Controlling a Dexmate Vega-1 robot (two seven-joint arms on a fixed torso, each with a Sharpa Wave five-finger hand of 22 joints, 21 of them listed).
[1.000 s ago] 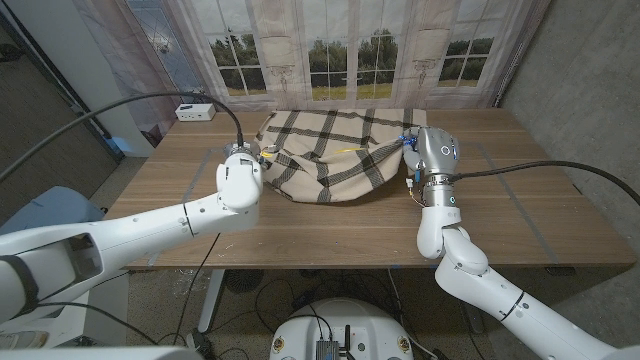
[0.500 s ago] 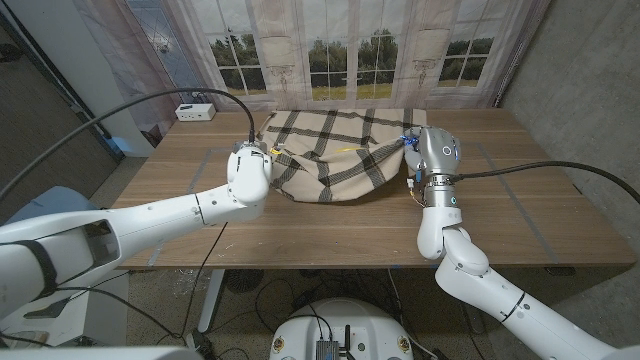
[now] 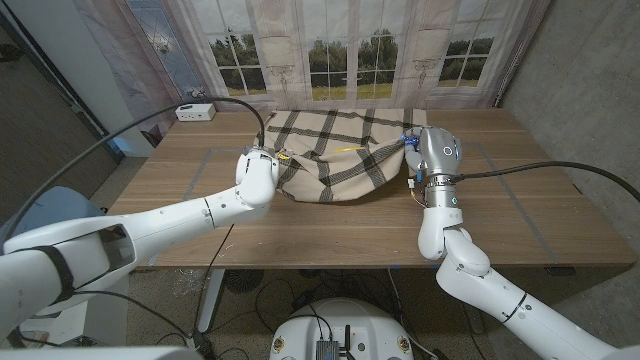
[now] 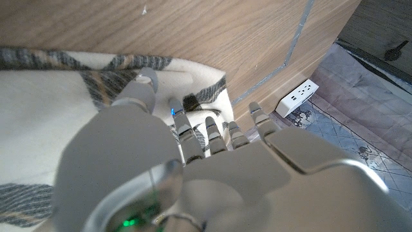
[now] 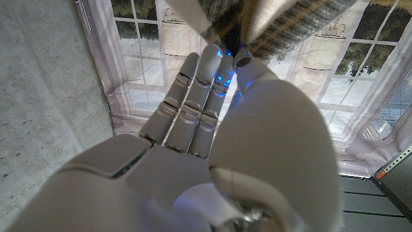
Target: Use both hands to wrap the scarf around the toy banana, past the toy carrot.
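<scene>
Both hands are at the scarf (image 3: pixel 335 150), a plaid cloth heaped mid-table twd the far edge. Left hand (image 3: pixel 262 168) sits at its left corner, fingers (image 4: pixel 193 135) on the hem; still open, not gripping. Right hand (image 3: pixel 432 152) pinches the right corner, lifted. Yellow bit of the banana (image 3: pixel 350 149) peeks from the folds. White power strip (image 3: pixel 194 112) lies far left on the table (image 3: pixel 330 225).

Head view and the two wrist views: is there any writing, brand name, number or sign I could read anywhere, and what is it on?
None can be read.
The right arm's round blue mark: too small to read.
The white power strip on the table: no legible label.
The plaid scarf: a pattern, no text.
</scene>
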